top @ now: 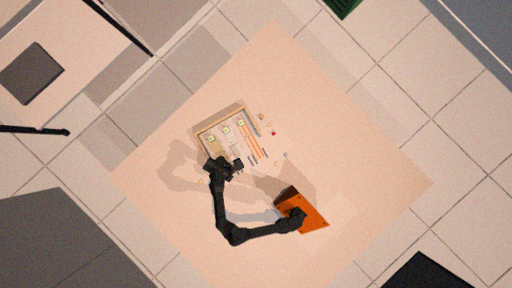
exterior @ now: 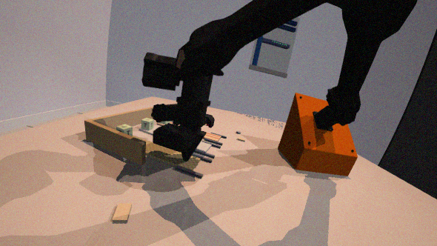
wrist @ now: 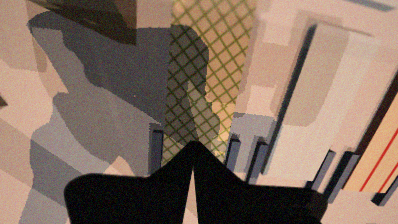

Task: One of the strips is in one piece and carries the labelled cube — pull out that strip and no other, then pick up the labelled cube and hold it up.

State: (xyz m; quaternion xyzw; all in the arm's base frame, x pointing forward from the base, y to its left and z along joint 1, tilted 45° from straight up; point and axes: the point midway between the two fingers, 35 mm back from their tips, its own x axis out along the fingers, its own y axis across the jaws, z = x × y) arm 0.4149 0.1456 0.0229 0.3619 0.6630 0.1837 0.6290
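With its tips together and nothing between them, my pincer (top: 238, 172) (exterior: 186, 158) (wrist: 194, 145) hangs over the cross-hatched strip (top: 219, 149) (exterior: 159, 151) (wrist: 210, 65), presumably to drag it out by pressing; the cubes (top: 226, 130) (exterior: 147, 124) sit beyond, at the strips' far ends.

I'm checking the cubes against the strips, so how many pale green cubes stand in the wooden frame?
3. In the top view, one is at the patterned strip's far end, one beyond the white pieces, one by the red-striped strip.
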